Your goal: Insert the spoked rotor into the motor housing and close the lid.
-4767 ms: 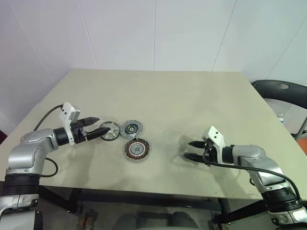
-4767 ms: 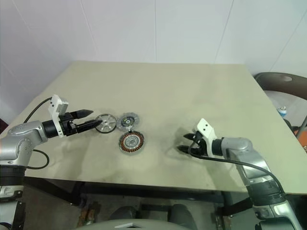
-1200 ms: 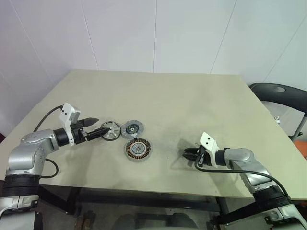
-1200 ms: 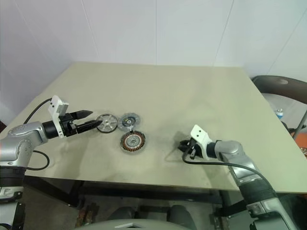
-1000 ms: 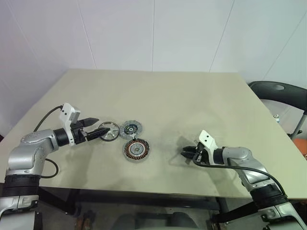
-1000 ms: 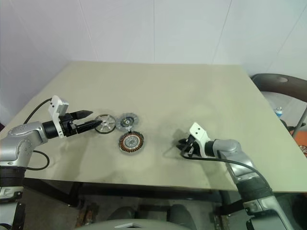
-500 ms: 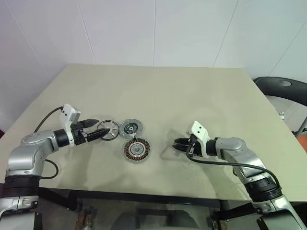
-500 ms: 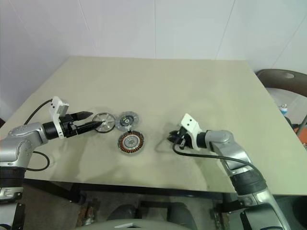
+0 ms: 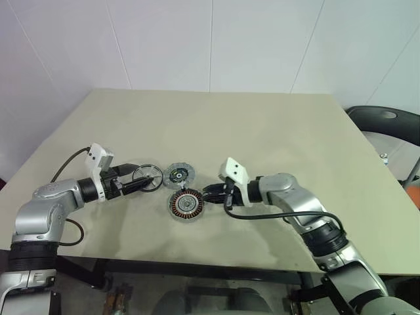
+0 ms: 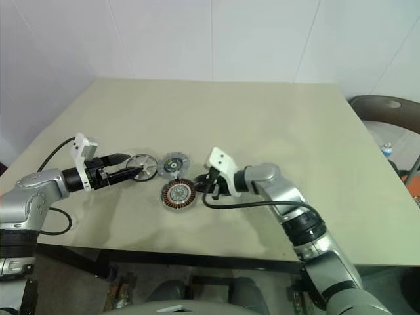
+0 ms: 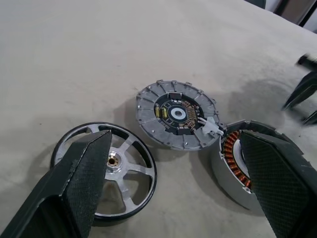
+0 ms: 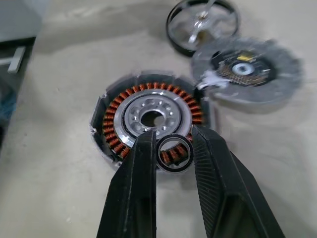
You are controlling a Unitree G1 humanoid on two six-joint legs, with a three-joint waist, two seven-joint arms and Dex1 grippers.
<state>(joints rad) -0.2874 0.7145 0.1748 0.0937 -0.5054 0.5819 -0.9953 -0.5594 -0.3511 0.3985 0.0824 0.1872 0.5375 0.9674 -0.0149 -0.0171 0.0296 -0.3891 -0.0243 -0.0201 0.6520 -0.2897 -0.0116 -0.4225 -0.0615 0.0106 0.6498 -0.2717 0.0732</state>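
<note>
Gripping a small dark ring (image 12: 174, 153), the right gripper (image 12: 173, 148) hangs at frame centre over the motor housing (image 12: 151, 118). Left gripper (image 11: 173, 163), fingers wide apart, flanks the spoked rotor (image 11: 111, 166) beside the lid (image 11: 176, 114).

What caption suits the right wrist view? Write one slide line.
Right claw holds a small ring over the housing, lid and rotor beyond.

The housing (image 9: 187, 205) is crowded by the lid (image 9: 180, 175) touching it behind, the rotor (image 9: 148, 178) beside that, and the right gripper (image 9: 209, 193) alongside. Open table (image 9: 275, 131) is left beyond.
</note>
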